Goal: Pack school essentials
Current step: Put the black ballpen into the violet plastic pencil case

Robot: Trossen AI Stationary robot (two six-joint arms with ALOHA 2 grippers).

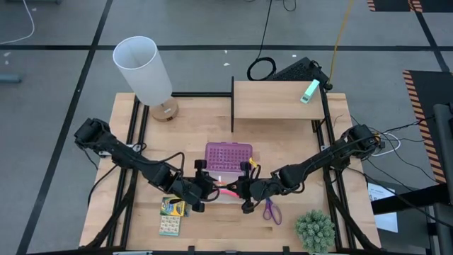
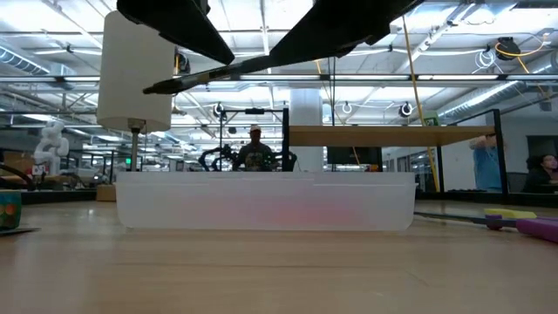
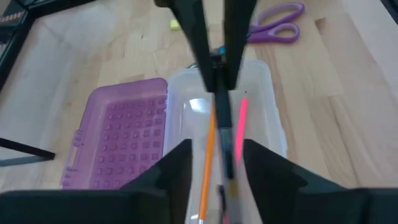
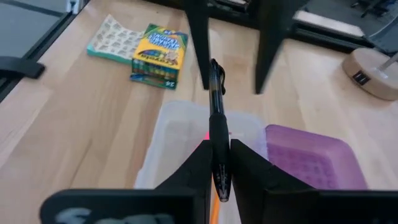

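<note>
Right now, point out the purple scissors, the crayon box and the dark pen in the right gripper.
purple scissors [image 3: 278, 23], left wrist view, on the handle loops.
crayon box [image 4: 160, 54], right wrist view, on its printed lid.
dark pen [image 4: 216, 102], right wrist view, on its barrel above the fingers.

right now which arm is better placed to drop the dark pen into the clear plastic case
Right: the right gripper is shut on the dark pen above the clear plastic case; the left gripper is open.

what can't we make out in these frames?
- Clear case contents, low view: frosted wall shows only a pink blur.
- Scissors, low view: cut off by the picture's edge.
- Left gripper, high view: fingers too small to judge; its wrist view is blurred.
- Pale patterned pack, right wrist view: print too small.
</note>
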